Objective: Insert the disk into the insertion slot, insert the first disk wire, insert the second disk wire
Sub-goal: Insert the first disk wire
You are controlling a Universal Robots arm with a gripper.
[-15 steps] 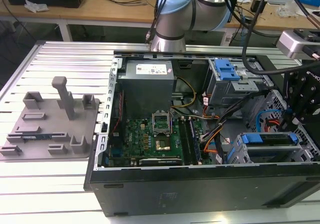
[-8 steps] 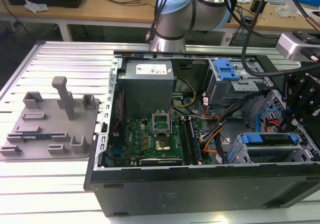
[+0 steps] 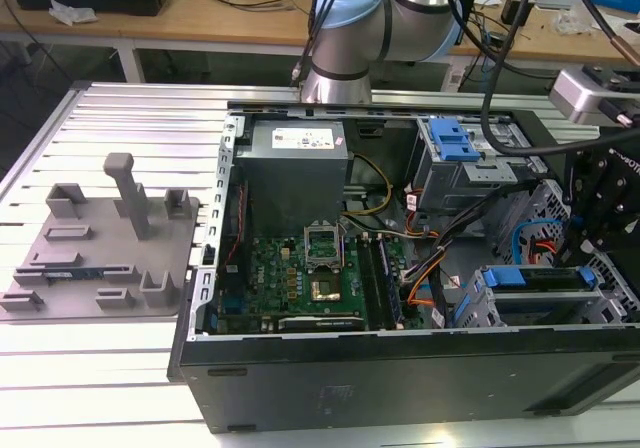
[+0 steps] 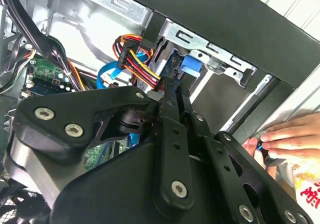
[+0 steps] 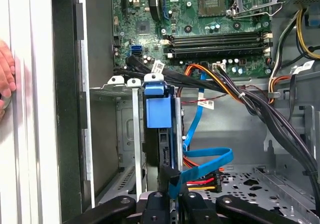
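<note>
- The disk (image 5: 159, 109), in its blue carrier, is already seated on edge in the insertion slot (image 5: 125, 134). In the exterior view the slot sits in the open case's near corner, on the exterior view's right.
- The gripper (image 5: 172, 191) hangs directly over the disk's exposed rear edge, just beside it. I cannot tell whether it touches the disk.
- The jaws are drawn narrow, pinching the blue wire (image 5: 207, 161) close to its black plug.
- From the jaws the blue wire loops out sideways and then runs up toward the motherboard (image 5: 200, 14).
- A red, yellow and black wire bundle (image 4: 137, 54) lies near the fingertips (image 4: 172, 91), loose.
- A person's hand (image 4: 290, 139) rests on the table outside the case wall.
</note>
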